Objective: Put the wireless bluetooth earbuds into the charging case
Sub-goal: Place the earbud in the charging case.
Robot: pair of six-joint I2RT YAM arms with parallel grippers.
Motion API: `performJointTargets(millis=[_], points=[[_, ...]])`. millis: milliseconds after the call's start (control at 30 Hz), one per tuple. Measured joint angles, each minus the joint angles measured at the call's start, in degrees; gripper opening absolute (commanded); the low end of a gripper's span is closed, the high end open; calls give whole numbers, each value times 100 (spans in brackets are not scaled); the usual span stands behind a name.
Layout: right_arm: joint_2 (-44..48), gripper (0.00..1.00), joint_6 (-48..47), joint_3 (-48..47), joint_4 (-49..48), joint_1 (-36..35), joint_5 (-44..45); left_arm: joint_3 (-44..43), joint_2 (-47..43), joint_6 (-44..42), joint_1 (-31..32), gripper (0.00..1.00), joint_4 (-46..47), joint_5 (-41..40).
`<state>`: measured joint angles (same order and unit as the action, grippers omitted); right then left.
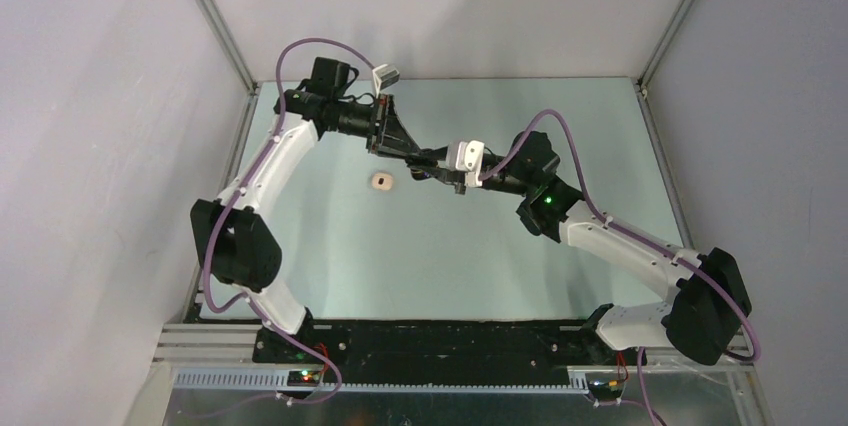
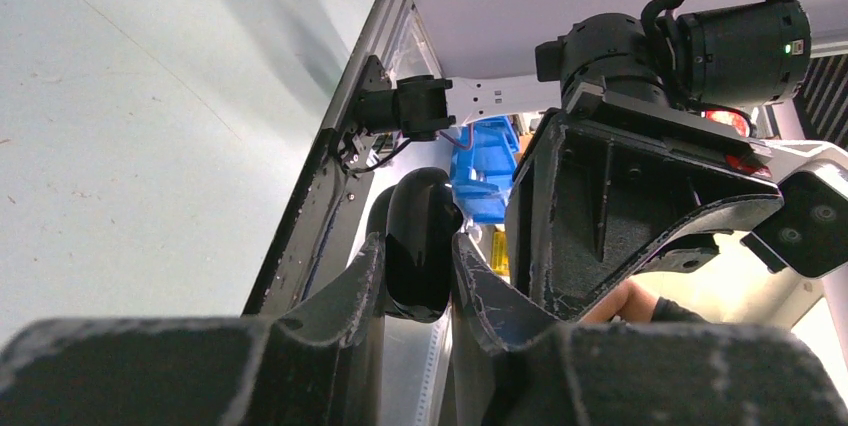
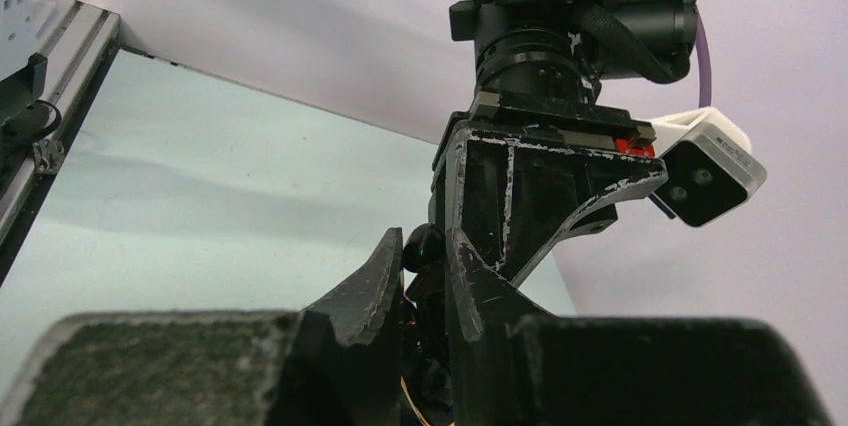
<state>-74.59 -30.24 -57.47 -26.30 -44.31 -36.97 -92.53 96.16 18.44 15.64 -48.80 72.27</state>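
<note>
My left gripper (image 1: 410, 153) is shut on a glossy black pebble-like charging case (image 2: 418, 231) and holds it above the table at the back centre. My right gripper (image 1: 432, 168) faces it, tip to tip. It is shut on a tiny glossy black earbud (image 3: 423, 244), whose rounded head shows between the fingertips. In the right wrist view the left gripper's body (image 3: 520, 196) stands just behind the bud. Whether the case is open is hidden. A small cream-white piece (image 1: 381, 182) lies on the table just left of and below the grippers; I cannot tell whether it is a bud or a case.
The pale green table (image 1: 440, 256) is enclosed by grey walls and aluminium frame rails (image 1: 215, 26). In the left wrist view a blue bin (image 2: 485, 171) and a person's arm (image 2: 630, 301) show beyond the table's edge rail (image 2: 330, 186).
</note>
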Motion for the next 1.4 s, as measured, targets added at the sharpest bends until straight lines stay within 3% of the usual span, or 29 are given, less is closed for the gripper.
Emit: performJointTargets(millis=[1400], points=[[37, 0, 125, 313, -389, -170, 678, 98, -31, 549, -15, 0, 514, 278]])
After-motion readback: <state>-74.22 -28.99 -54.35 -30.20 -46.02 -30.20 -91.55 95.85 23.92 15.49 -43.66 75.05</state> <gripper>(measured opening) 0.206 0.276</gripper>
